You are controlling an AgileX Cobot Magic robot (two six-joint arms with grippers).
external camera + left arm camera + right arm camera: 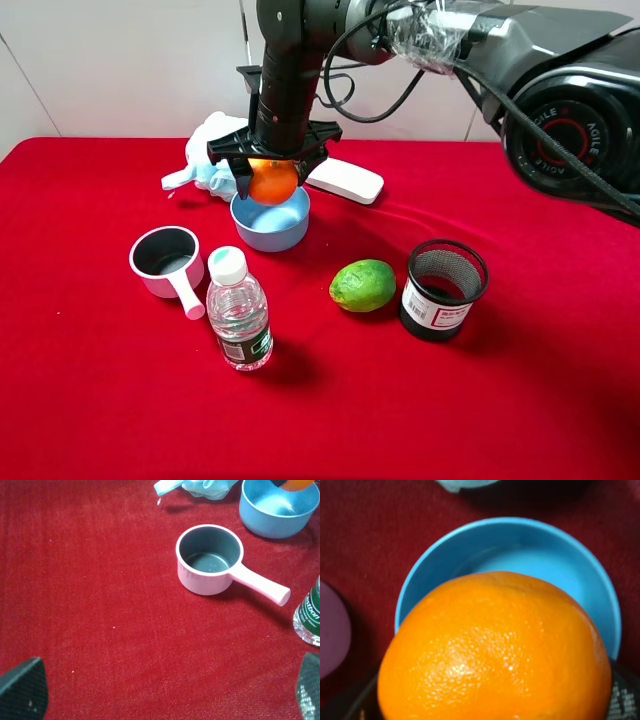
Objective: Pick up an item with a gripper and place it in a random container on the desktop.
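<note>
Nearest the high camera stands the capped water bottle (238,315), upright on the red surface (500,400) and taking no part in the work.

Behind it the right gripper (272,183) hangs straight down over the blue bowl (270,238). Its fingers pinch the orange (272,185) from both sides. The fruit is in the air, directly above the bowl's mouth and not touching the rim. The wrist view shows the bowl (420,580) ringing the orange (495,650) from below. I judge that it is held this way so that a plain release drops it inside. The drop looks short, so a bounce out seems unlikely.

The left gripper (165,687) is parked high over bare cloth, its fingers (22,690) spread wide with nothing between them, clear of the other arm.

Taking the bowl as centre in the high view:
- The bowl itself is empty.
- At 8 o'clock, the small handled pot (160,285) is also empty, its dark inside bare in the left wrist view (200,582).
- At 4 o'clock lies the green lime (362,285), loose on the surface.
- Farther out at 4 o'clock, the black mesh cup (437,312) shows nothing inside, as far as its opening can be seen.
- At 10 o'clock lies a crumpled pale cloth (205,165).
- At 2 o'clock lies a flat white object (345,182).
</note>
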